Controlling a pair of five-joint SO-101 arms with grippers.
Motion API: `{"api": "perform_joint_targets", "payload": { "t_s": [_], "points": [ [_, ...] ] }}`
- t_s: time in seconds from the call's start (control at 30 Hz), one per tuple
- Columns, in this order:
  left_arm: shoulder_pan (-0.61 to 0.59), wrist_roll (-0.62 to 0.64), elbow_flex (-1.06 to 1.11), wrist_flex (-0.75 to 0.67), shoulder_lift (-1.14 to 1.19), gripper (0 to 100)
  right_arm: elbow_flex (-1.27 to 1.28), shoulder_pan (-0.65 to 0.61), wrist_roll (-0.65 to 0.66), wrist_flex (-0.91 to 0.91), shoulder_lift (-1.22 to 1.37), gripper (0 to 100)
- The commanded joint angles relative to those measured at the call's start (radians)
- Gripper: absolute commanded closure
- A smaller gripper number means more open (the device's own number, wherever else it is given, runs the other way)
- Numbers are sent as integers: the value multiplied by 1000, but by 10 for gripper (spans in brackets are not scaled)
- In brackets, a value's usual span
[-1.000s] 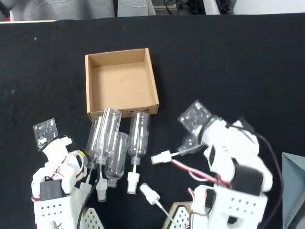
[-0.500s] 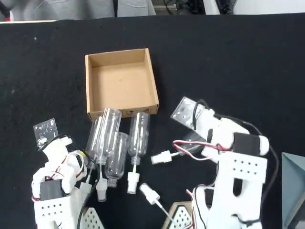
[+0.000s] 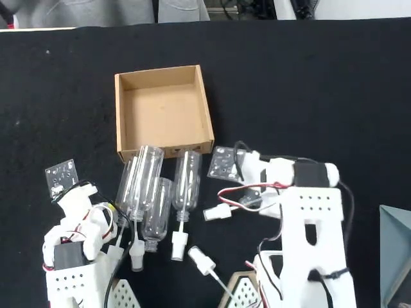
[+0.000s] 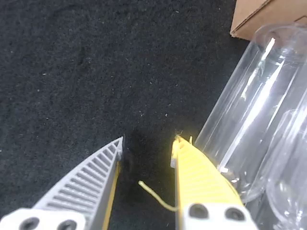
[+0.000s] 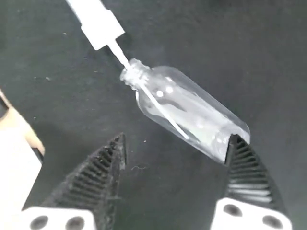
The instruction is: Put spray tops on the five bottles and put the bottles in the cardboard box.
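In the right wrist view a clear bottle (image 5: pixel 184 112) lies on the black mat with the tube of a white spray top (image 5: pixel 96 21) pushed loosely into its neck. My right gripper (image 5: pixel 177 140) hangs open just over it, only the right finger's tip at the bottle's base. From above, that spray top (image 3: pixel 218 211) sticks out left of the right arm (image 3: pixel 282 183). My left gripper (image 4: pixel 148 141) is open and empty on bare mat beside clear bottles (image 4: pixel 249 105). Several bottles (image 3: pixel 149 186) lie in a cluster below the open cardboard box (image 3: pixel 122 109), which is empty.
Loose spray tops lie below the cluster (image 3: pixel 178 244) (image 3: pixel 136 259), and another (image 3: pixel 202 262) lies near the front between the arms. The left arm (image 3: pixel 77 224) sits at the front left. A grey object (image 3: pixel 395 250) stands at the right edge.
The right arm has swung left and down over the bottle beside the spray top. The left arm and the bottle cluster have not moved.
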Motion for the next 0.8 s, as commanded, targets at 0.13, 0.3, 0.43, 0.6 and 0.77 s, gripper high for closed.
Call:
{"api": "perform_joint_targets", "payload": {
  "t_s": [0.13, 0.3, 0.43, 0.6, 0.77],
  "points": [
    [5, -9, 22, 6, -8, 848, -61, -37, 83, -69, 136, 701],
    [5, -9, 22, 6, -8, 848, -61, -32, 120, -121, 229, 701],
    [5, -9, 22, 6, -8, 848, -59, -31, 121, -176, 297, 701],
    [5, -9, 22, 6, -8, 848, -59, -31, 121, -249, 371, 704],
    [5, -9, 22, 6, -8, 848, -48, -31, 115, -308, 447, 705]
  ]
}}
